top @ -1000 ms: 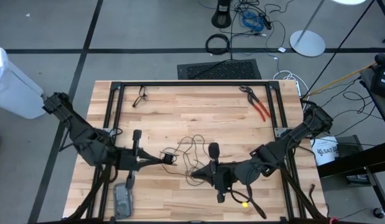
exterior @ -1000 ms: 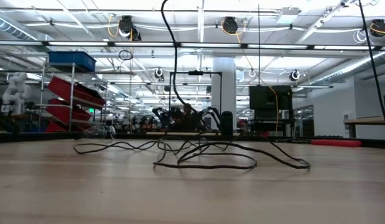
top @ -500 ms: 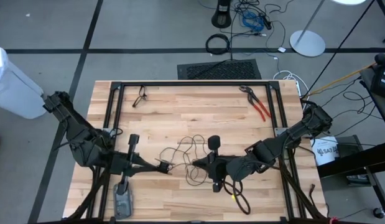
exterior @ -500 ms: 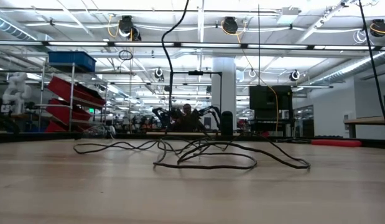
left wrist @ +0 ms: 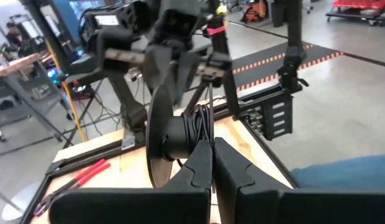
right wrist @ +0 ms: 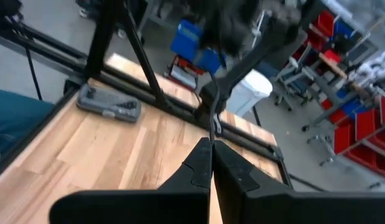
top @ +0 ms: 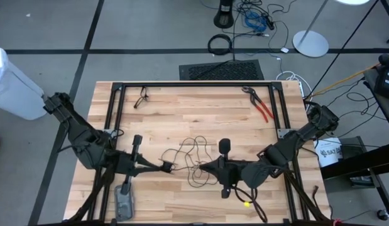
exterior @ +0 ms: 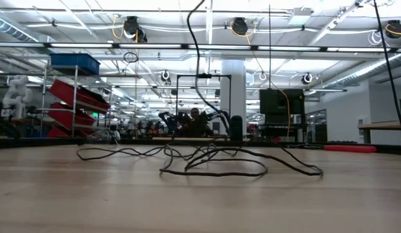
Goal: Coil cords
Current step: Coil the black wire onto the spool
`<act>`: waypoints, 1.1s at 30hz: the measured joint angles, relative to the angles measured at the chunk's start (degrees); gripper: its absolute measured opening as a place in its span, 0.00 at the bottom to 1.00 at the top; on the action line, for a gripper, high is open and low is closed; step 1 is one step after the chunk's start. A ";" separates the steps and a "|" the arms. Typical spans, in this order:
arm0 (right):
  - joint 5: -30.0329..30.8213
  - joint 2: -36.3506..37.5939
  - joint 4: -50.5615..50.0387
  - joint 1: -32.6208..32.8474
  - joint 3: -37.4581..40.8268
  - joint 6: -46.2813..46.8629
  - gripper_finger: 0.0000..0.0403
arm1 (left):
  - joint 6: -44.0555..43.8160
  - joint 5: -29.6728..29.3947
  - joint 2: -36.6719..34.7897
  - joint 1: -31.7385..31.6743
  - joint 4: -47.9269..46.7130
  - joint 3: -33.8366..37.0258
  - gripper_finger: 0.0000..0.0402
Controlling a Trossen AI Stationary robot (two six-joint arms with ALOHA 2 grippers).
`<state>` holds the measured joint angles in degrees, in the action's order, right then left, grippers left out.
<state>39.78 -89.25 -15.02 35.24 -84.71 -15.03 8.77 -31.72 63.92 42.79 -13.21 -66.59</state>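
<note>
The thin black cord lies in loose tangled loops on the middle of the wooden table. In the low view the pile rests on the board, and one strand climbs from it out of the picture's top. My left gripper and my right gripper face each other above the pile's near side, both shut, with a short run of cord between them. Just past my left fingertips stands a black disc with cord strands beside it. My left gripper pinches the rim of the cord's black spool between its shut fingertips, coming nearly level from the table's left. The cord there is lifted clear of the table. My right gripper pinches a thin strand at its shut fingertips, coming nearly level from the table's right. The strand runs straight from the tips toward my left gripper. It hangs above the table, and the rest of the cord lies below.
Red-handled pliers lie at the far right, and a small dark object at the far left. A grey case sits near the front left edge. A black frame rail borders the board.
My right gripper first drew toward the table's far side, then moved toward the right edge, its wrist turning a little. The strand that climbs out of the low view has swung sideways with it. The pile on the table has stayed where it was.
</note>
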 joint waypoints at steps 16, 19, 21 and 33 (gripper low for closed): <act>-0.21 -0.54 12.23 0.68 0.00 -8.56 0.00 | -7.04 13.31 1.44 -5.24 -5.19 0.00 0.00; -2.38 -1.34 14.57 -0.71 0.02 -9.49 0.00 | -7.00 14.94 3.03 -6.22 -5.13 0.00 0.00; -4.01 -1.94 16.12 -1.68 0.02 -10.83 0.00 | -7.01 16.86 4.09 -7.34 -4.49 0.00 0.00; -10.37 -5.37 25.89 -7.13 0.04 -15.61 0.00 | -6.55 25.91 7.21 -11.76 -0.73 0.00 0.00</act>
<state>29.41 -94.62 10.87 28.12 -84.66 -30.64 2.22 -5.80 71.13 31.03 -13.94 -66.59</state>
